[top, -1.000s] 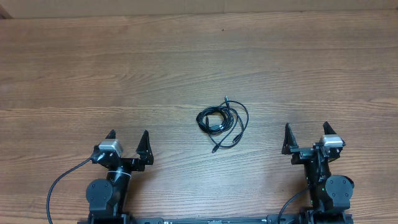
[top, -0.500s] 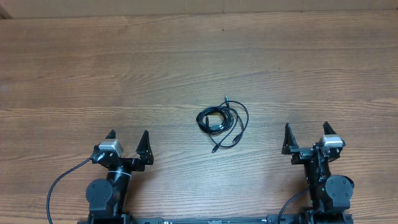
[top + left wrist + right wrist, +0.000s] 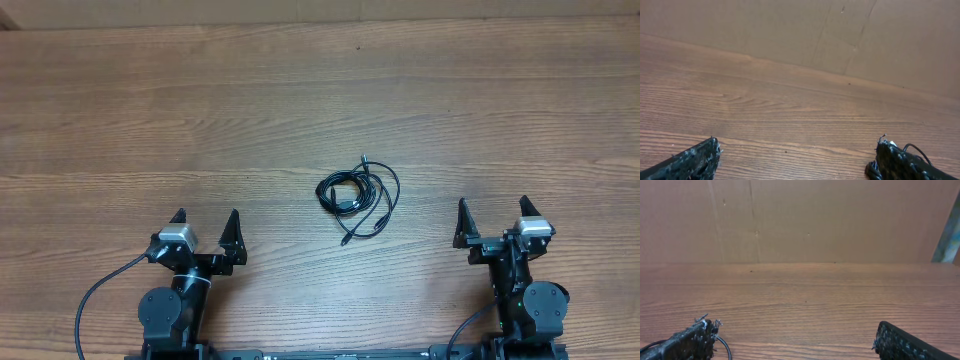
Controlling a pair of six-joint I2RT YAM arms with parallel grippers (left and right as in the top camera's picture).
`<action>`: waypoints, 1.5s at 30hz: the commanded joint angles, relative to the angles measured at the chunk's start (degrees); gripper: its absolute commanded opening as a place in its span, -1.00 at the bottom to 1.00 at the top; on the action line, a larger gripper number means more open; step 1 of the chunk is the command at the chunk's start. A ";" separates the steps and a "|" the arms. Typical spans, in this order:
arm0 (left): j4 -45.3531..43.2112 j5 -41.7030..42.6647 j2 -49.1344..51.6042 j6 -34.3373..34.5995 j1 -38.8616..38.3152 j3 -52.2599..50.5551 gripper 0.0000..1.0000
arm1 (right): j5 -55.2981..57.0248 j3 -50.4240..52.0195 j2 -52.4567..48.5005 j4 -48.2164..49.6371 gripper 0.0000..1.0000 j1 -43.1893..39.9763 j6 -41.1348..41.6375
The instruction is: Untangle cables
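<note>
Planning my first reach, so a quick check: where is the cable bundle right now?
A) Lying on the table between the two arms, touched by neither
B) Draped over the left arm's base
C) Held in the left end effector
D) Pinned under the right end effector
A: the overhead view shows the cables lying in a loose knot on the table, apart from the left end effector and the right end effector, both open and empty.
</note>
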State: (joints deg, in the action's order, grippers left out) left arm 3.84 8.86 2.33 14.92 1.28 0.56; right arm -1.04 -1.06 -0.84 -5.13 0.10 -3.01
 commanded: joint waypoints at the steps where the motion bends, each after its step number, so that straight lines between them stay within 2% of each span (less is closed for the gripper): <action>1: 0.70 1.49 0.15 0.74 0.42 0.22 0.99 | 0.37 0.61 0.68 0.35 1.00 0.26 -0.09; 12: 0.57 1.88 0.15 0.74 0.42 0.37 0.99 | 0.39 0.61 0.68 0.35 1.00 0.26 -0.09; 19: 1.31 5.40 0.20 0.37 0.42 3.76 0.99 | 0.37 0.61 0.68 0.37 1.00 0.26 -0.09; 26: 9.99 5.62 1.16 -4.94 0.42 12.35 0.99 | 0.37 0.61 0.68 0.35 1.00 0.26 -0.09; 30: 13.11 5.79 4.15 -5.55 0.42 17.53 0.99 | 0.39 0.61 0.68 0.35 1.00 0.26 -0.09; 33: 15.32 7.43 8.52 -5.60 0.42 22.32 0.99 | 0.39 0.61 0.68 0.35 1.00 0.26 -0.09; 39: 22.56 17.16 22.56 -5.97 0.42 36.72 0.99 | 0.37 0.61 0.68 0.35 1.00 0.26 -0.09; 43: 30.38 21.24 33.11 -6.05 0.33 48.41 0.99 | 0.37 0.61 0.68 0.35 1.00 0.26 -0.09; 45: 38.75 21.77 41.03 -6.14 -0.74 57.68 0.99 | 0.39 0.61 0.68 0.35 1.00 0.26 -0.09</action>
State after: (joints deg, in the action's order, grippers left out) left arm 35.94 26.41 35.64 10.04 1.28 48.21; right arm -1.04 -1.06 -0.84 -5.13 0.10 -2.98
